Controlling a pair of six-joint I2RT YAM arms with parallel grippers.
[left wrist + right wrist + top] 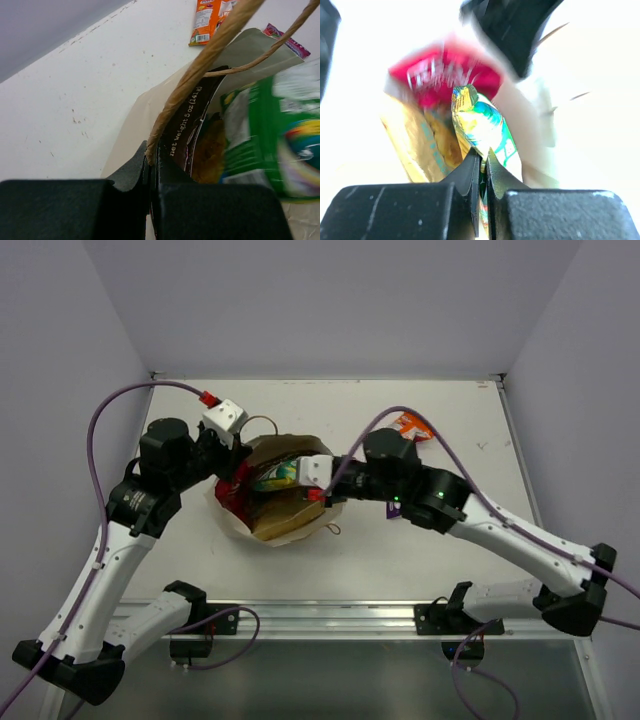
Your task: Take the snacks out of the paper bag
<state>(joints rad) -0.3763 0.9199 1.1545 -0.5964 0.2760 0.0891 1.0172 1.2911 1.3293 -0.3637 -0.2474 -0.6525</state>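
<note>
White table [330,405], grey walls. Left gripper [152,172] pressed together on the paper bag [132,130] rim, at the end of its cord handle [200,60]. Dark brown packet [187,125] sits just right of that grip, inside the bag. Right gripper [481,167] pinches the green packet [482,125] at the bag mouth. Magenta packet [445,77] and tan-yellow packet [417,142] lie beyond it, inside. Orange packet [207,20] lies on the table past the bag.

Magenta packet [445,77] all blur (print unreadable), orange packet [207,22] edge-cropped
</note>
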